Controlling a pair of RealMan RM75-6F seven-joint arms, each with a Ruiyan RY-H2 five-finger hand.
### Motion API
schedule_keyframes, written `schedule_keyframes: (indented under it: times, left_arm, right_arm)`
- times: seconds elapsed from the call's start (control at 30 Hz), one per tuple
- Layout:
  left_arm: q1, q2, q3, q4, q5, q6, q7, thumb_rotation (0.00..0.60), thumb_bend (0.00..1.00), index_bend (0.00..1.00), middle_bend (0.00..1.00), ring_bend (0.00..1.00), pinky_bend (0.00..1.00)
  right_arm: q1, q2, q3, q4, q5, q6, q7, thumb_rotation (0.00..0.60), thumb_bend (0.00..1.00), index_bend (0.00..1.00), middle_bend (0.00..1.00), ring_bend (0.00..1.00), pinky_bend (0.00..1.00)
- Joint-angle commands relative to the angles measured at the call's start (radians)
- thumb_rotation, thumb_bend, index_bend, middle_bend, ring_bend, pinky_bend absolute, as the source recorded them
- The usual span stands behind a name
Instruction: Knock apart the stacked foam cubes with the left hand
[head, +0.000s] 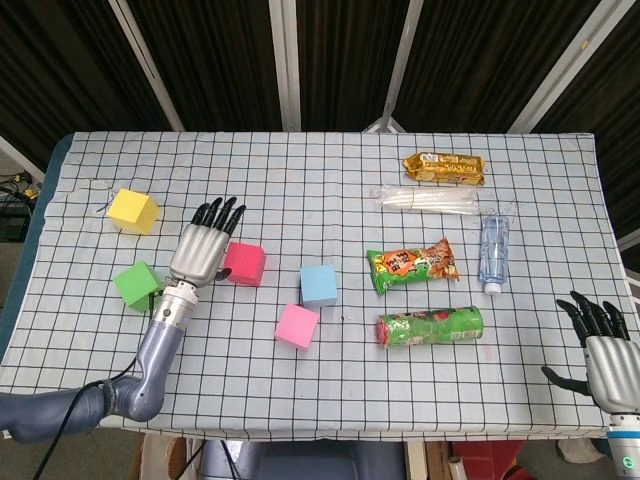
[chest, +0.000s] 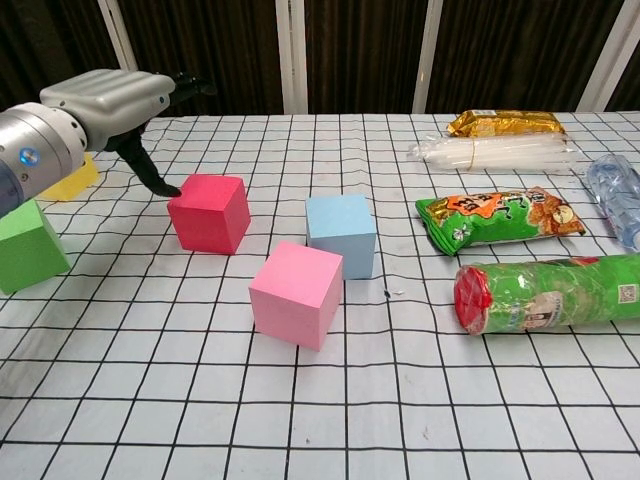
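Three foam cubes lie apart on the checked cloth: a red cube (head: 244, 264) (chest: 209, 213), a light blue cube (head: 318, 285) (chest: 342, 234) and a pink cube (head: 297, 325) (chest: 298, 293). My left hand (head: 203, 246) (chest: 105, 102) hovers just left of the red cube with its fingers stretched out and apart, holding nothing. In the chest view its thumb tip reaches down close to the red cube's left top edge. My right hand (head: 603, 350) is open at the table's near right corner, away from the cubes.
A yellow cube (head: 133, 211) and a green cube (head: 139, 286) sit left of my left hand. To the right lie a green chip packet (head: 413, 265), a green can (head: 430, 326), a water bottle (head: 493, 250), a clear straw pack (head: 428, 201) and a gold snack pack (head: 444, 167).
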Motion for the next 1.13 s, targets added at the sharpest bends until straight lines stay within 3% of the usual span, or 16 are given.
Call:
schedule_keyframes:
  times: [0.03,0.17,0.37,0.5,0.67,0.87,1.03,1.13]
  left_arm:
    - [0.000,0.008,-0.007,-0.025,0.009,0.002,-0.002,0.600,0.00,0.00,0.00,0.00,0.10]
    - [0.031,0.068,0.006,-0.125,0.042,0.050,0.017,0.600,0.00,0.02,0.00,0.00,0.16]
    - [0.182,0.220,0.045,-0.426,0.111,0.308,0.077,0.600,0.00,0.06,0.00,0.00,0.16]
    - [0.341,0.351,0.135,-0.523,0.193,0.451,-0.028,0.600,0.00,0.07,0.01,0.00,0.17]
    - [0.486,0.463,0.243,-0.456,0.242,0.462,-0.301,0.600,0.00,0.08,0.01,0.00,0.17]
    - [0.598,0.494,0.310,-0.322,0.330,0.466,-0.590,0.600,0.01,0.09,0.01,0.00,0.17]
    - [0.640,0.521,0.355,-0.293,0.414,0.448,-0.712,0.600,0.01,0.09,0.01,0.00,0.17]
    - [0.660,0.534,0.356,-0.299,0.415,0.450,-0.682,0.600,0.01,0.09,0.01,0.00,0.17]
  right_arm:
    - [0.001,0.001,0.000,-0.001,0.000,-0.001,0.001,0.600,0.06,0.17,0.09,0.13,0.00]
    - [0.000,0.001,0.002,0.002,0.000,0.004,0.006,0.600,0.06,0.17,0.09,0.13,0.00]
    - [0.006,-0.007,0.003,0.008,0.003,-0.005,-0.004,0.600,0.06,0.17,0.09,0.13,0.00]
    - [0.012,-0.013,0.001,0.008,0.002,-0.015,-0.017,0.600,0.06,0.17,0.09,0.13,0.00]
    - [0.017,-0.021,0.001,0.005,0.001,-0.019,-0.035,0.600,0.06,0.17,0.09,0.13,0.00]
    - [0.018,-0.035,-0.001,0.005,-0.009,-0.009,-0.068,0.600,0.06,0.17,0.09,0.13,0.00]
    - [0.021,-0.044,-0.001,0.004,-0.008,-0.010,-0.082,0.600,0.06,0.17,0.09,0.13,0.00]
    - [0.023,-0.050,0.002,0.005,-0.008,-0.008,-0.090,0.600,0.06,0.17,0.08,0.12,0.00]
